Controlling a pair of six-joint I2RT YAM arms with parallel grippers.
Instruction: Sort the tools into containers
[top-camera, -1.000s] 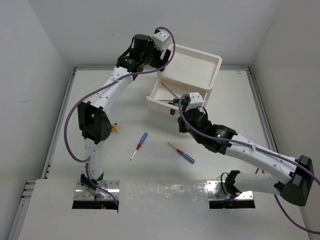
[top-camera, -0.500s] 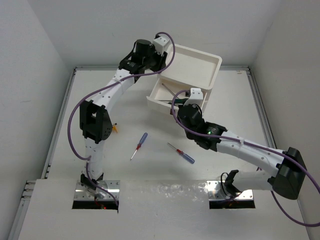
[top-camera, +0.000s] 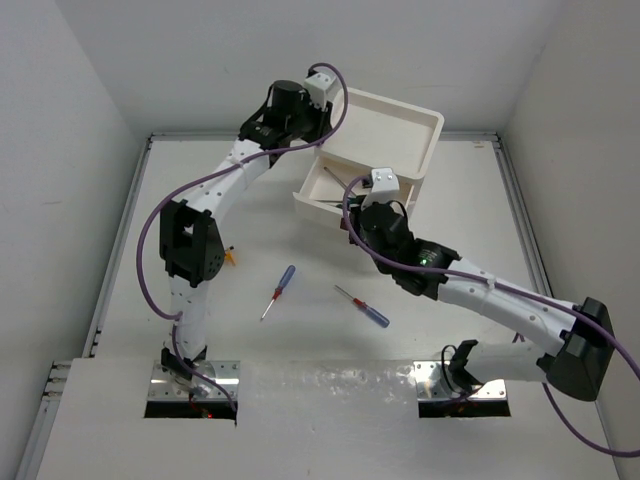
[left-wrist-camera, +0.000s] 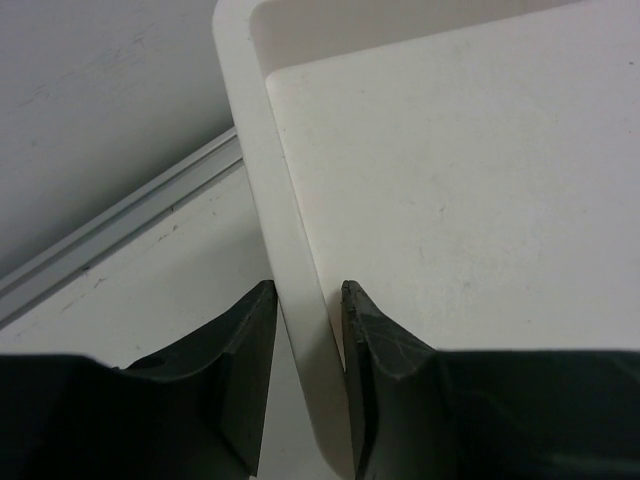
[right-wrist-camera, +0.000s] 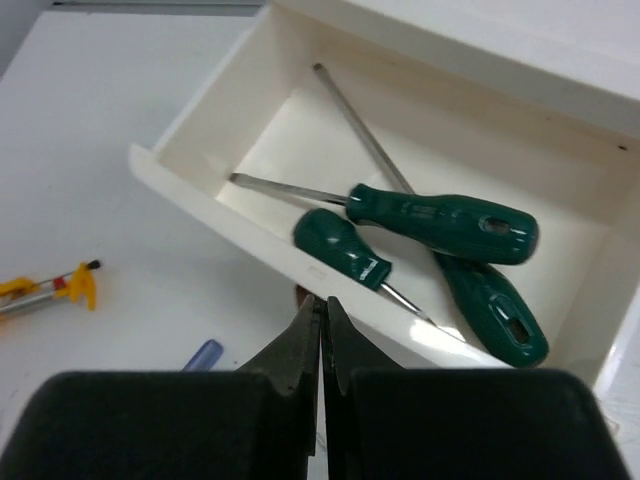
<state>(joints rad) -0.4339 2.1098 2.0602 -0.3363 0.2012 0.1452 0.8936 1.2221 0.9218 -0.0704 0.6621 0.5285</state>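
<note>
Left tool (left-wrist-camera: 307, 292) clamped on the white unit (left-wrist-camera: 255, 120) rim; right tool (right-wrist-camera: 322, 300) fingers pressed together at the open drawer (right-wrist-camera: 220, 215) front, three green screwdrivers (right-wrist-camera: 440, 215) inside.

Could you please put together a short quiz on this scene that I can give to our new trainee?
1. How many green-handled screwdrivers lie in the open drawer?
2. True or false: the right end effector is holding a screwdriver.
3. The left end effector is: A) hanging free in the air, B) clamped astride the white unit's rim, C) reaching inside the drawer.
Key: 1. Three. 2. False: its shut fingers hold no screwdriver and sit at the drawer's front. 3. B.
</note>
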